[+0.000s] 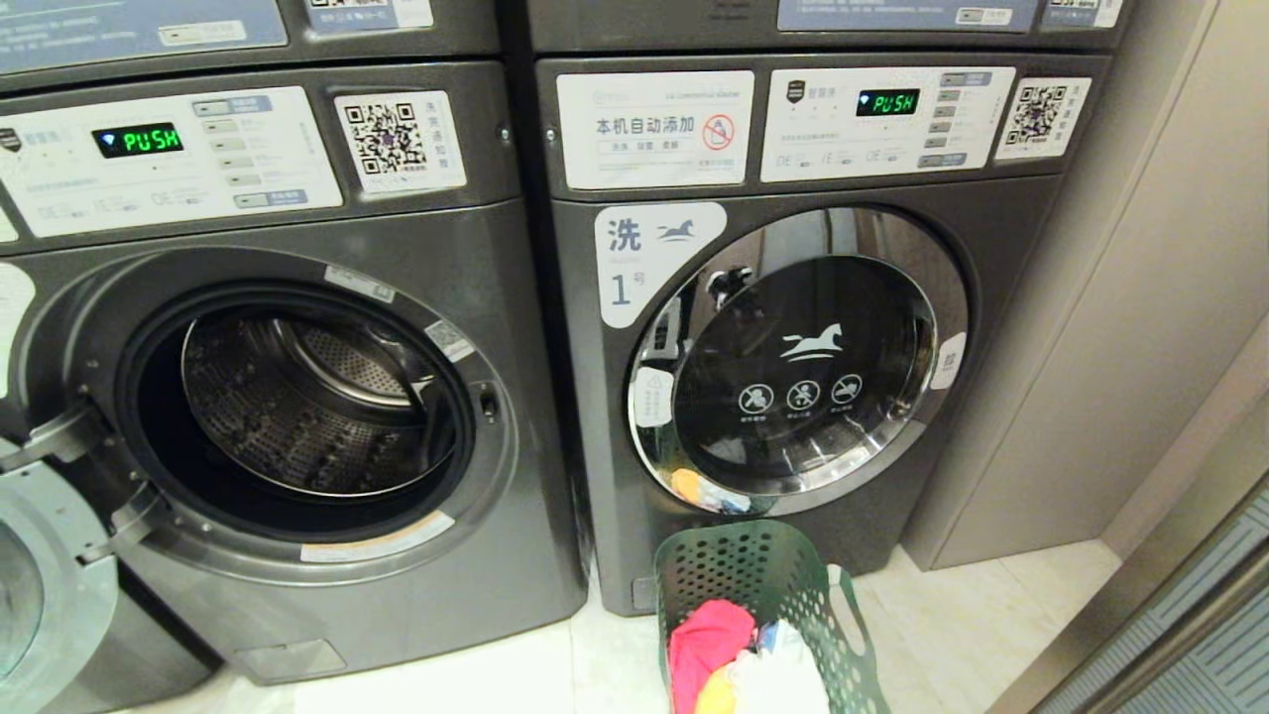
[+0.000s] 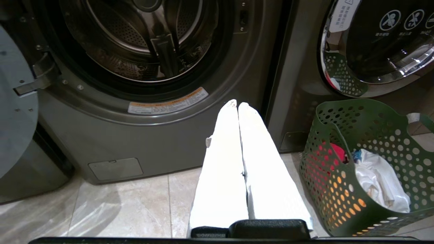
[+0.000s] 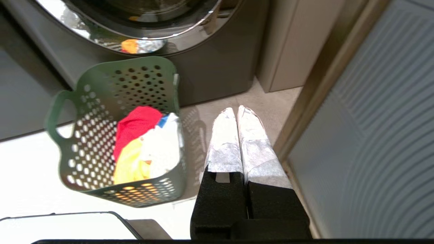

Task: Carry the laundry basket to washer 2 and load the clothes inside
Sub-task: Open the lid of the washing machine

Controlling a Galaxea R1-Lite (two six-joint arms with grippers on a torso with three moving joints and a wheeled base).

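The dark-green laundry basket (image 1: 768,580) (image 2: 334,189) (image 3: 98,101) stands on the floor in front of the washer marked 1. The clothes (image 1: 739,664) (image 2: 381,179) (image 3: 145,145) lie in it: red-pink, yellow and white with some blue. My left gripper (image 2: 237,103) is shut and empty, left of the basket, pointing at the base of an open grey washer (image 1: 317,397) (image 2: 145,44). That washer's number label is cut off, so washer 2 cannot be told. My right gripper (image 3: 236,109) is shut and empty, right of the basket. Neither gripper shows in the head view.
The washer marked 1 (image 1: 630,258) has its chrome-rimmed door (image 1: 793,357) closed. The open washer's door (image 1: 40,585) swings out at the far left. A beige panel (image 1: 1110,347) and a ribbed grey wall (image 3: 390,135) close off the right side.
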